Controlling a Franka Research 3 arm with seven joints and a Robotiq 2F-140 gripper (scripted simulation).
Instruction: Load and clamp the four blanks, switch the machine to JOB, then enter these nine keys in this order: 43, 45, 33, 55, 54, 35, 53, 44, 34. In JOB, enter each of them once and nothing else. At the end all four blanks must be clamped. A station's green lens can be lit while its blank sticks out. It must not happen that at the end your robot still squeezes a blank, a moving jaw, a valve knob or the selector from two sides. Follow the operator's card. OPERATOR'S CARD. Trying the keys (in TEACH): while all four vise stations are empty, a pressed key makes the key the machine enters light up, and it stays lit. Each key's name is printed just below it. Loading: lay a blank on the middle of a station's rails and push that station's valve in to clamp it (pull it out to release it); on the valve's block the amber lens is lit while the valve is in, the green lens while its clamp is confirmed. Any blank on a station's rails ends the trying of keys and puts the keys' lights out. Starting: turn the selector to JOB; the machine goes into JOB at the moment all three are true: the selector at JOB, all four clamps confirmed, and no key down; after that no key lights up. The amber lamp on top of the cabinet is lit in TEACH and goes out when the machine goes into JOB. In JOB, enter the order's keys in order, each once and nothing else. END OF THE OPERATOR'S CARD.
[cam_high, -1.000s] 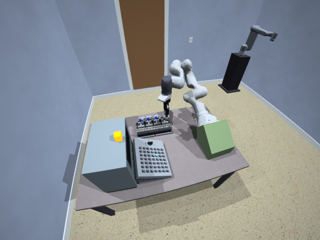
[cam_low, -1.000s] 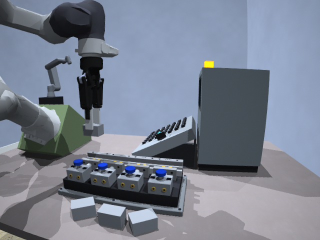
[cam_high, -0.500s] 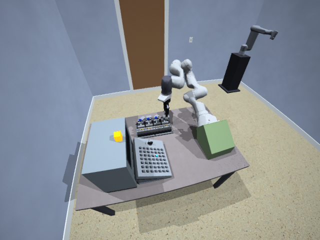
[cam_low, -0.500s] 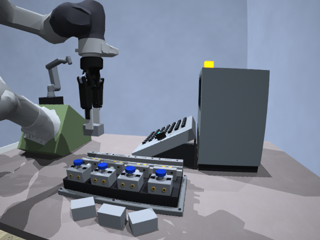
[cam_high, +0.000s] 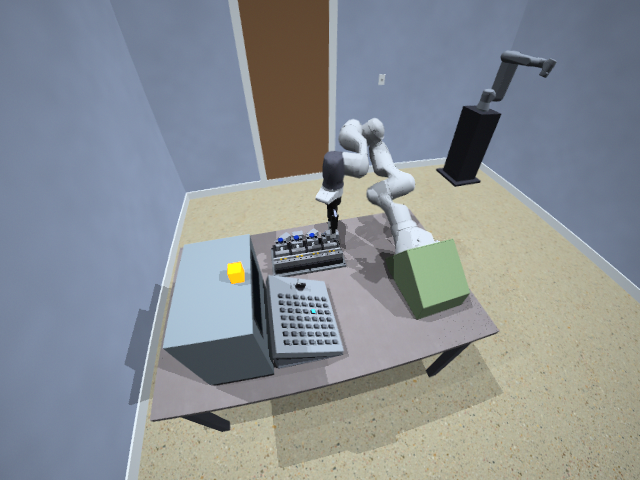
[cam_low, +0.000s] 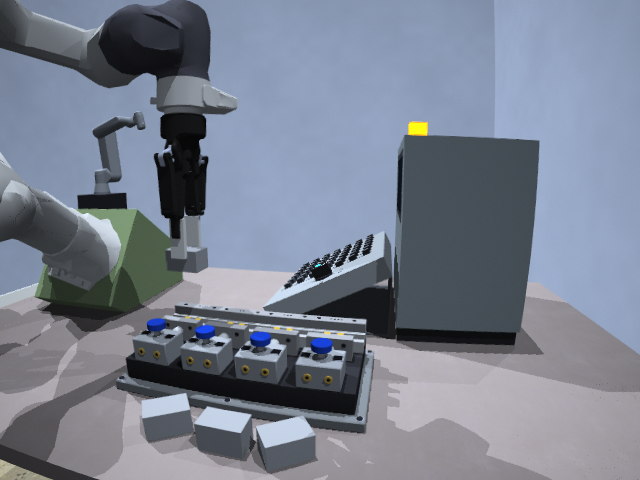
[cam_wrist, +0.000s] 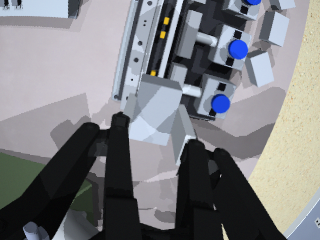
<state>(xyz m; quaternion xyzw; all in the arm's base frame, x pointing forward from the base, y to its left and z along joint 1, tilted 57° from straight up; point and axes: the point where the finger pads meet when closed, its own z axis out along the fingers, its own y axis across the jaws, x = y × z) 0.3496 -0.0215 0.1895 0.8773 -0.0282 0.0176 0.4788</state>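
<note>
My gripper (cam_high: 333, 230) (cam_low: 185, 246) (cam_wrist: 154, 111) is shut on a grey blank (cam_low: 193, 260) (cam_wrist: 160, 98), held well above the vise block's end nearest the robot base. Three other blanks (cam_low: 166, 417) (cam_low: 223, 432) (cam_low: 285, 444) lie on the table beside the vise block (cam_low: 248, 391). No blank shows in the stations; the held one partly hides the nearest in the wrist view. The valves have blue knobs (cam_low: 156, 324) (cam_low: 205, 332) (cam_low: 260, 338) (cam_low: 321, 345), with no lens visibly lit. One key (cam_high: 313, 311) glows cyan. The selector (cam_high: 299, 285) (cam_low: 321, 270) has an unreadable setting. The amber lamp (cam_high: 235, 272) (cam_low: 417, 128) is lit.
The tall grey cabinet (cam_high: 211, 299) (cam_low: 465, 232) stands beside the sloping key panel (cam_high: 305, 348) (cam_low: 356, 273). The green robot pedestal (cam_high: 439, 273) (cam_low: 136, 258) is at the table's other end. A second arm on a black stand (cam_high: 471, 142) stands away from the table.
</note>
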